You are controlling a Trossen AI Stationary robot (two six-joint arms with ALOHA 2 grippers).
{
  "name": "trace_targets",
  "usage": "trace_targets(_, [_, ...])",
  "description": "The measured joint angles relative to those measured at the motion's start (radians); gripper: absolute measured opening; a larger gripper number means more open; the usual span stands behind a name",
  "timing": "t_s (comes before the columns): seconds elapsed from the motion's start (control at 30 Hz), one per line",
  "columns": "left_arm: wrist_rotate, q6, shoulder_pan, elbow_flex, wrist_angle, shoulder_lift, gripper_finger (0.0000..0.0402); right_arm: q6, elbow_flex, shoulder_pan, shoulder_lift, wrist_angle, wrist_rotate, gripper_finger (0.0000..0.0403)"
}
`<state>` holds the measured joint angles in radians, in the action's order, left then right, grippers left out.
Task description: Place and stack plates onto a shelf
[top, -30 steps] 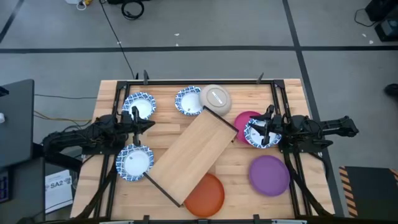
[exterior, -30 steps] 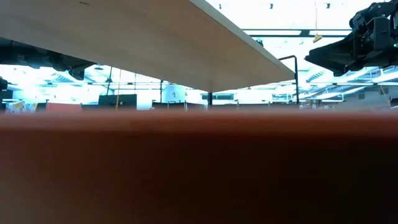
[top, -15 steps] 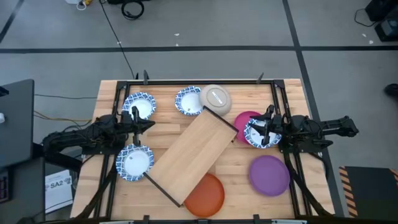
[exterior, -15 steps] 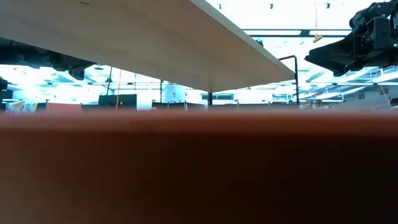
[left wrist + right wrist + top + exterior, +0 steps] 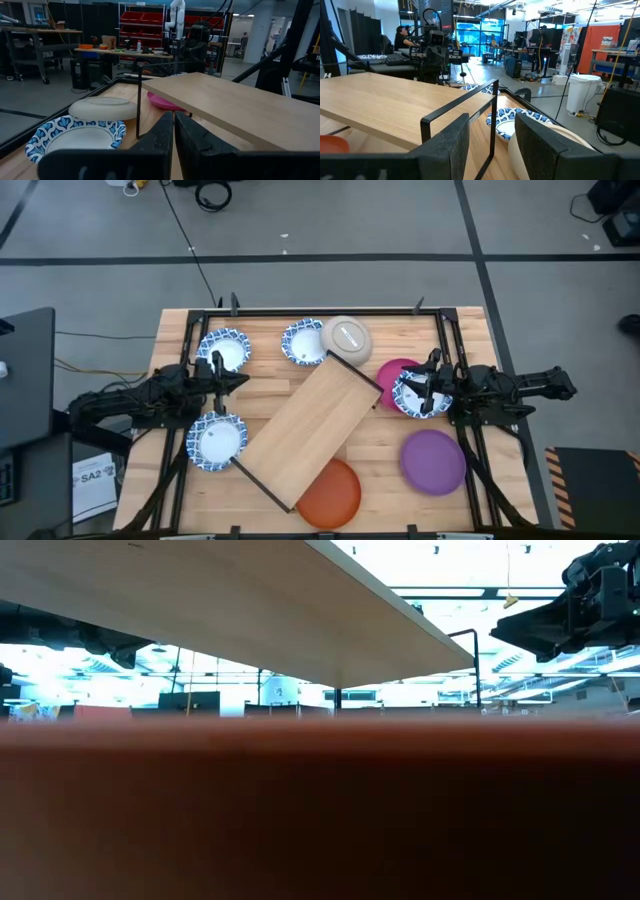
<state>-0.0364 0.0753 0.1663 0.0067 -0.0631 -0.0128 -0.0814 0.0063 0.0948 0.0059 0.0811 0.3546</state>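
The shelf (image 5: 312,434), a long light-wood board on thin black rods, stands diagonally in the middle. Its top is bare. Four white plates with blue rims lie flat: two on the left (image 5: 224,350) (image 5: 216,442), one at the back (image 5: 302,343), one on the magenta plate (image 5: 396,372). The beige plate (image 5: 348,338), the purple plate (image 5: 434,462) and the orange plate (image 5: 330,492) lie around it.

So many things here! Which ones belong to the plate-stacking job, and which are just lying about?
Part of the job:
- long light-wood shelf
- four white blue-rimmed plates, e.g.
- plain beige plate
- magenta plate
- purple plate
- orange plate

Just lying about:
- paper sheet on the floor
- black floor cable
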Motion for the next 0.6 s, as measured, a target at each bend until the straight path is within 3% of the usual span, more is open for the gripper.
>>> trace_targets(0.6, [0.0, 0.0, 0.0, 0.0, 0.0, 0.0, 0.0023, 0.058, 0.0, 0.0, 0.0, 0.019, 0.017, 0.0165])
